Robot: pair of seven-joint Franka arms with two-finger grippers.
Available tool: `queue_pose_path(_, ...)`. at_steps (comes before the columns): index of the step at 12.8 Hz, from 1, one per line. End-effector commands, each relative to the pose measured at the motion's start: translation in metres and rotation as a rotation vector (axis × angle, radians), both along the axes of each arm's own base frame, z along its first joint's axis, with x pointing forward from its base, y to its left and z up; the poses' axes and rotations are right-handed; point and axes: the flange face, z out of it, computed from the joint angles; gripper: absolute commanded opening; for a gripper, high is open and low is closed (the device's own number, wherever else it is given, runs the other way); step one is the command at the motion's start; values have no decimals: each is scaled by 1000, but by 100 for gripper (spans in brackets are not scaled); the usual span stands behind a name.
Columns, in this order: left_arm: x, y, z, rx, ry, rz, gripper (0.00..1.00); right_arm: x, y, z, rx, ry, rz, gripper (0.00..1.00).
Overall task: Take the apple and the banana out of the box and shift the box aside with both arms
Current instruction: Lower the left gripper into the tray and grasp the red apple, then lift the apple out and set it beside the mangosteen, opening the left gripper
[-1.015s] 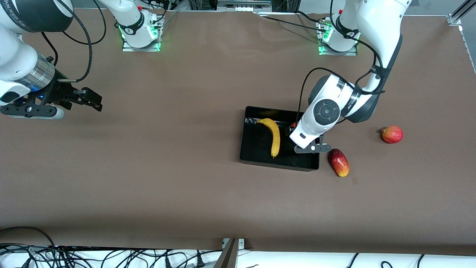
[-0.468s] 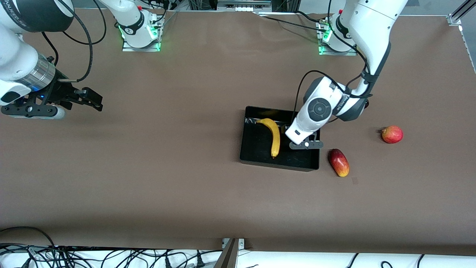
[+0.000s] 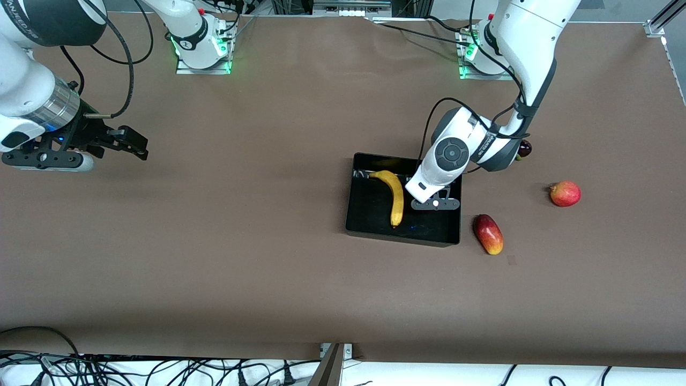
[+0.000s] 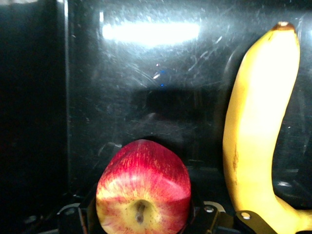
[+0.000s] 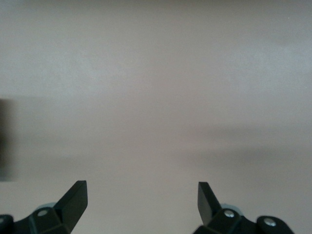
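The black tray (image 3: 402, 236) sits mid-table toward the left arm's end, with the yellow banana (image 3: 395, 197) lying in it. In the left wrist view my left gripper (image 4: 142, 222) is closing on the red apple (image 4: 143, 185), dimple facing the camera. The apple still rests on the tray floor (image 4: 146, 97), beside the banana (image 4: 258, 126). In the front view the left wrist hides the apple and the fingers. My right gripper (image 3: 131, 143) waits open and empty over bare table at the right arm's end; its fingers stand wide apart in the right wrist view (image 5: 142, 195).
An oblong red-and-yellow mango (image 3: 488, 234) lies just outside the tray's corner nearest the front camera. A round red-orange fruit (image 3: 565, 193) lies farther toward the left arm's end. A small dark round thing (image 3: 524, 148) shows beside the left arm's elbow.
My left arm has come down to the apple in the tray. The small dark thing has come into view. The right arm has not moved.
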Motion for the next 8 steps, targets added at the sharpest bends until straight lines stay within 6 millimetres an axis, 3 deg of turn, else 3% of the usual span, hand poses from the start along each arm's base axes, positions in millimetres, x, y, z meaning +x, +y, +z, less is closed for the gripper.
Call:
queue_pose_path(1,20,0,48,44,23,-19,15,-1,1,5,-13,-4,5,100)
queue_pose_path(4,49,13,113,74,85,6,16,-1,1,5,-13,-4,5,100)
queue_pose_path(5,58,33,129,74,125,-36,16,-1,1,5,-13,-4,5,100)
queue_pose_path(7,77,110,148,17,163,-134,16,-1,1,5,-13,-4,5,100)
queue_pose_path(8,76,135,148,-1,191,-188,16,-1,1,5,-13,-4,5,100)
